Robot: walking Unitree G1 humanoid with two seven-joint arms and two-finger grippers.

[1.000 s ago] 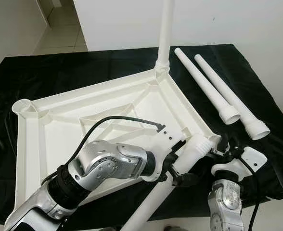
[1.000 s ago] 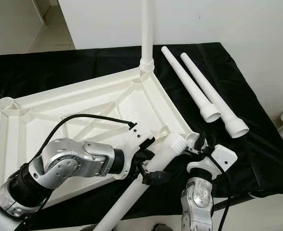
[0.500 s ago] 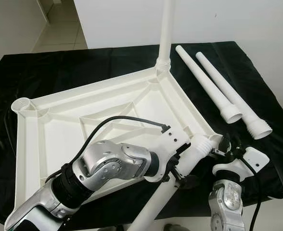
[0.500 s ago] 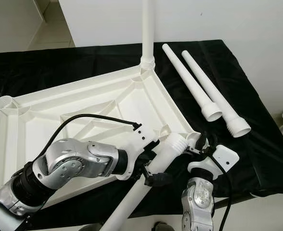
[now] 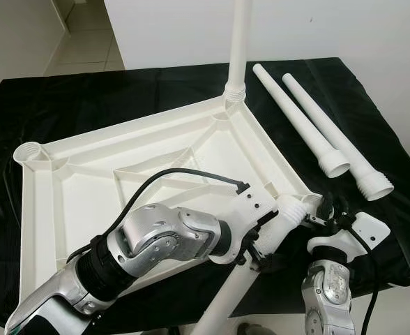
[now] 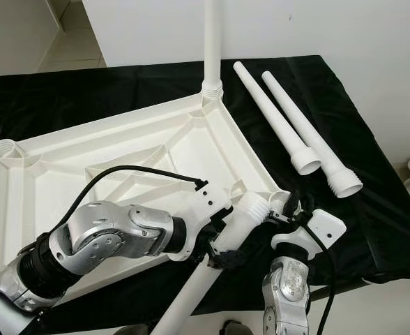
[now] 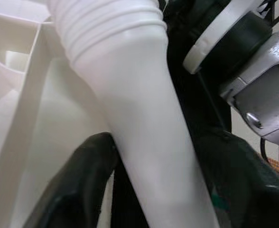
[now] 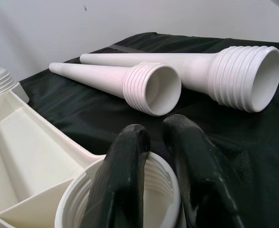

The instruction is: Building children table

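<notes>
Two tools work the tabletop's [image 5: 156,150] near corner: left [image 5: 257,246] grips a leg [image 5: 271,230], right [image 8: 151,185] pinches the socket rim [image 8: 170,175].

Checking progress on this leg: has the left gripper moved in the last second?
Yes. The left gripper, clamping the table leg, shifted slightly down.

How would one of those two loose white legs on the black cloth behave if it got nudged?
Each loose leg is a round, tapered tube, so it would probably roll, curving toward its narrow end. The open threaded end shows it is hollow, so likely light. It looks like stiff plastic; the black cloth may slow it.
</notes>
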